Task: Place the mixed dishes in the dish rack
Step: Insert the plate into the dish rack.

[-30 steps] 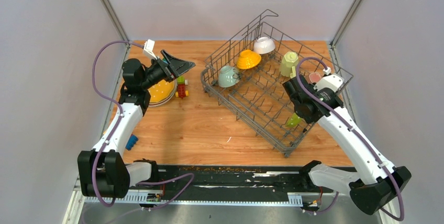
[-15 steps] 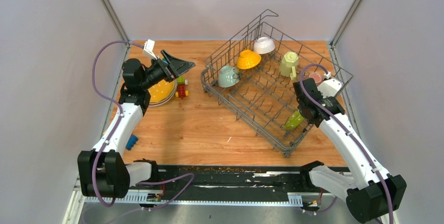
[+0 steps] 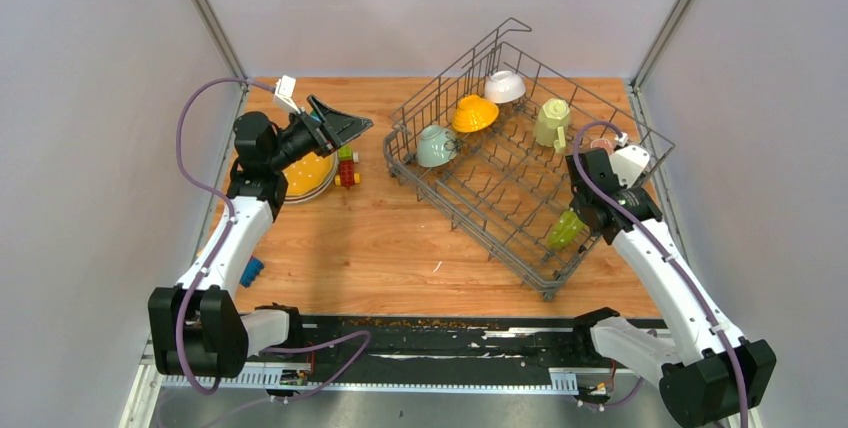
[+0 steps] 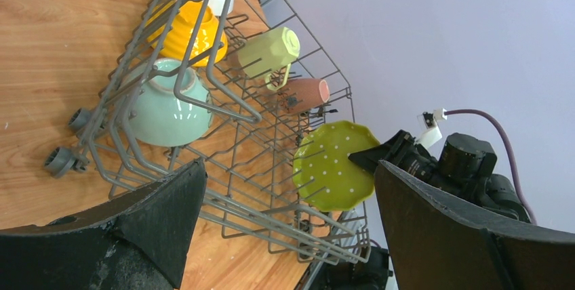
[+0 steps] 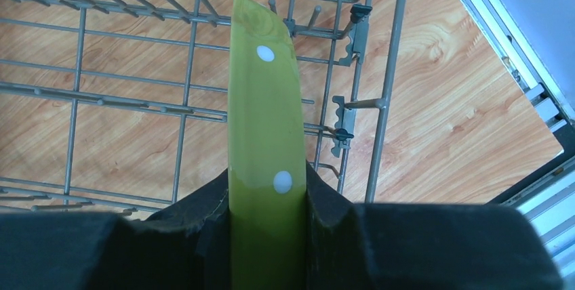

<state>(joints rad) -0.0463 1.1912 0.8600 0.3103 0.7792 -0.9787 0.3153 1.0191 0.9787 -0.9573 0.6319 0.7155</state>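
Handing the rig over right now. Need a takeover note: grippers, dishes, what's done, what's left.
Left gripper: open, empty, hovering by the plate stack (yellow on top), left of the rack.
Right gripper: shut on the lime-green dotted plate, held on edge over the dish rack, near right end, not slotted.
Done: teal bowl, yellow bowl, white bowl, pale-green mug and pink mug are in the rack.
Left: slot this plate, then load the stack.
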